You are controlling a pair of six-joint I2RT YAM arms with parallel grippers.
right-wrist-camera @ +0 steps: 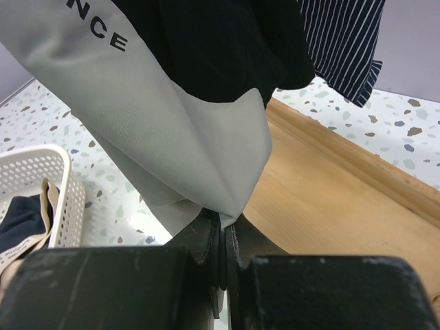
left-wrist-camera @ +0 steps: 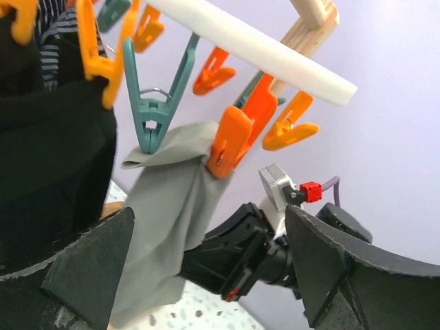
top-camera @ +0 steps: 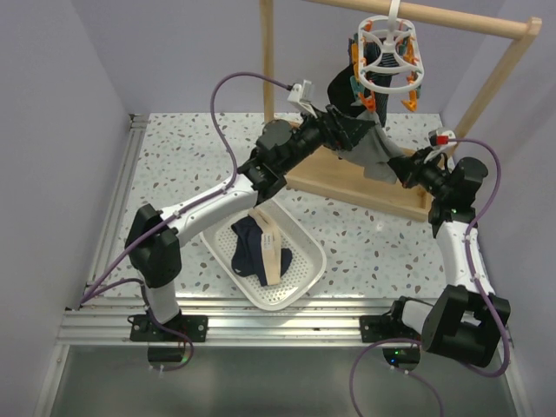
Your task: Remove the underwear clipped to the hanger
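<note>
The white ring hanger (top-camera: 393, 43) hangs from the wooden rail with orange and teal clips. The grey underwear (top-camera: 380, 155) hangs from it, held by a teal clip (left-wrist-camera: 152, 124) and an orange clip (left-wrist-camera: 230, 141). My right gripper (right-wrist-camera: 225, 227) is shut on the grey underwear's (right-wrist-camera: 151, 117) lower corner. My left gripper (left-wrist-camera: 213, 275) is open just below the clips, its fingers (left-wrist-camera: 89, 268) on either side of the grey underwear (left-wrist-camera: 172, 206), not touching it. Black underwear (right-wrist-camera: 213, 48) and striped underwear (right-wrist-camera: 344, 41) still hang on the hanger. Navy underwear with a beige waistband (top-camera: 258, 248) lies in the basket.
The white perforated basket (top-camera: 300, 282) sits on the speckled table in front of the arms. The wooden rail frame's base (top-camera: 347, 187) and upright posts (top-camera: 268, 52) stand behind both grippers. The right arm's gripper body (left-wrist-camera: 234, 254) shows in the left wrist view.
</note>
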